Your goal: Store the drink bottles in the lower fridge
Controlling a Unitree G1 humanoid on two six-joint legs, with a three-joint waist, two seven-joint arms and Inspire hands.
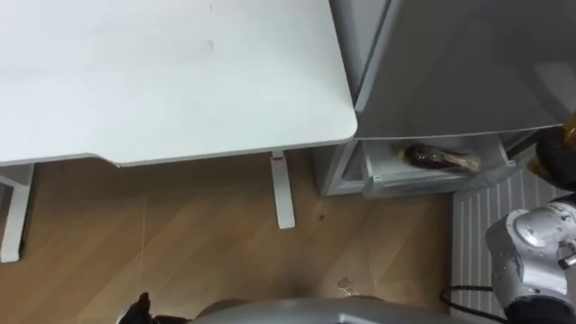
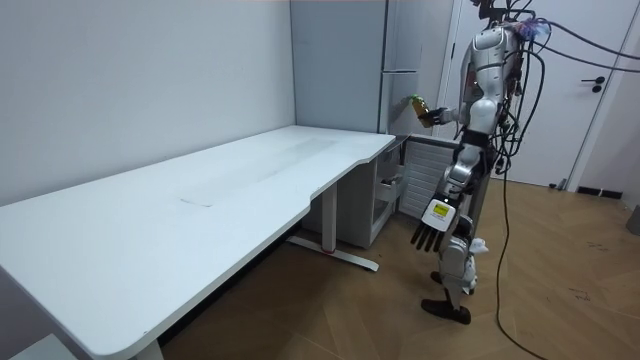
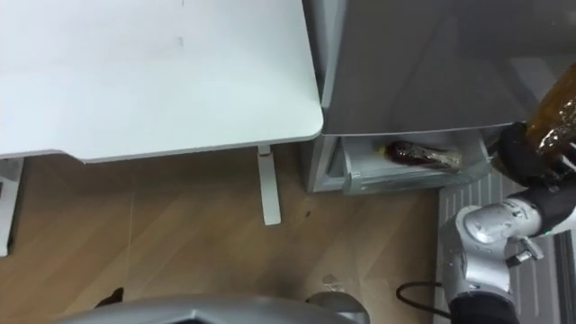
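I stand facing a grey fridge at the right end of a white table. My right hand is raised at the right edge, shut on a bottle of amber drink held upright beside the fridge front. In the room view the same bottle is held out towards the fridge. Low down, the open lower fridge compartment holds a dark drink bottle lying on its side. My left hand hangs by my side with straight fingers and holds nothing.
The lower fridge door, white and ribbed inside, stands swung open on my right over the wooden floor. A white table leg stands just left of the fridge. A closed door is behind me.
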